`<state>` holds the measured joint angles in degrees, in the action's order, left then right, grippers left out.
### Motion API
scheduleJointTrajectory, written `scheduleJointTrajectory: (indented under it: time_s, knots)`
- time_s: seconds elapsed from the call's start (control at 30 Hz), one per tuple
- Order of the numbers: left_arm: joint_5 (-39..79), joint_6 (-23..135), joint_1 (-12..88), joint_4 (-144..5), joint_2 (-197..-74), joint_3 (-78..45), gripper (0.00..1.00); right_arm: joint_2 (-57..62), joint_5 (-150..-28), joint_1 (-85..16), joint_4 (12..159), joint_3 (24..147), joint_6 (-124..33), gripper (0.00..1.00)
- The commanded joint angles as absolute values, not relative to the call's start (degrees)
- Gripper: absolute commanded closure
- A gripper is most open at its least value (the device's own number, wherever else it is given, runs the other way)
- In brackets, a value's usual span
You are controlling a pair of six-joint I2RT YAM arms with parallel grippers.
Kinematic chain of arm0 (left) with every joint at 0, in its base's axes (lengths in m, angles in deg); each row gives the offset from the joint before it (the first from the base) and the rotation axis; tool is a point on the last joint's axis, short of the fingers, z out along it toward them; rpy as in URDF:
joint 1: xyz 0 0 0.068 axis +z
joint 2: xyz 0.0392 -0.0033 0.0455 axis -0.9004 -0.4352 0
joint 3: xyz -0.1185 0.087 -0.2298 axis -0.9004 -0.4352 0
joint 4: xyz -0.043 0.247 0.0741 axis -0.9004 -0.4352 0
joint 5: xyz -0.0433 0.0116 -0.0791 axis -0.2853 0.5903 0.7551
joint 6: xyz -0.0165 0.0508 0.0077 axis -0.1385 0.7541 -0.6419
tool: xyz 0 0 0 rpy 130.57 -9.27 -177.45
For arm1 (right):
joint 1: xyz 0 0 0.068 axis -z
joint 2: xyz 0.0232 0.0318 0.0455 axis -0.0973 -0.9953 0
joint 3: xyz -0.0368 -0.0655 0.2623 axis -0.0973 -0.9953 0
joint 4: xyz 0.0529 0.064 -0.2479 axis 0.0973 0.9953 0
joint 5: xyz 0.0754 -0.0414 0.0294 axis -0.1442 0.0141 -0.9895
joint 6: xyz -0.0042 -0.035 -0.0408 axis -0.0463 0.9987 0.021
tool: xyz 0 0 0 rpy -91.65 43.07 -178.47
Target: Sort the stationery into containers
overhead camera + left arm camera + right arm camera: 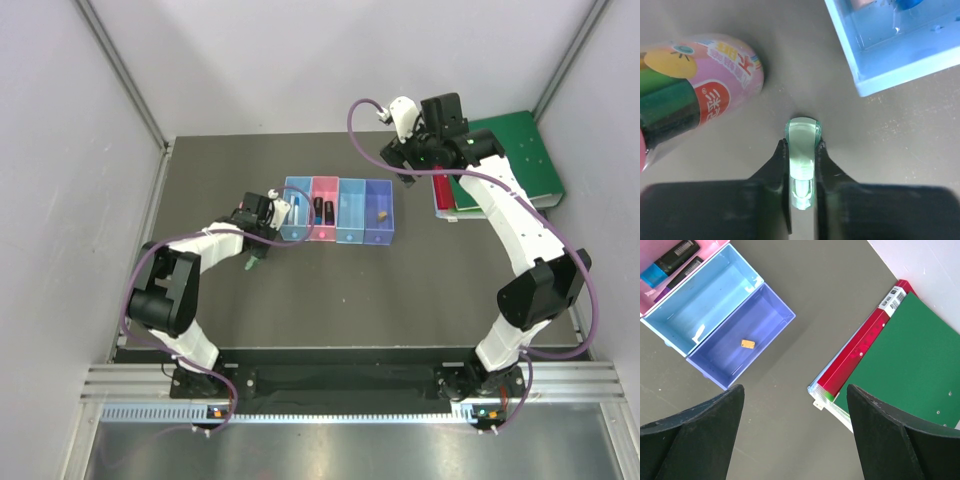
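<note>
My left gripper (802,144) is shut on a pale green marker (803,131), low over the table just left of the containers (351,240). A pink bottle with a colourful label (695,85) lies close to its left. The joined row holds a whitish pen and a blue-white pen (297,210) in the first light blue bin (900,55), two dark markers (675,255) in the pink bin (323,232), and a tiny tan nub (747,343) in the violet bin (715,365). My right gripper (795,390) hangs open and holds nothing, high above the table between the bins and the binder.
A large green binder (910,355) lies on a red folder (865,350) at the back right, against the enclosure wall. Pale walls close in the table on the left, back and right.
</note>
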<state>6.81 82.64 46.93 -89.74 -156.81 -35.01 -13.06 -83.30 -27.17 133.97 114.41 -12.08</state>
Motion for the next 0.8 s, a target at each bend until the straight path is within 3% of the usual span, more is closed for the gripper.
scheduleJointTrajectory:
  time_s: [0.0, 0.77]
  knots:
    - [6.03, 82.70, 47.86, -100.11, -162.56, -39.25, 1.00, -10.18, -83.08, -26.85, 133.08, 116.34, -11.78, 0.17]
    - [10.86, 79.80, 47.68, -106.87, -155.62, -33.27, 1.00, -10.35, -83.08, -26.85, 133.52, 117.13, -11.78, 0.16]
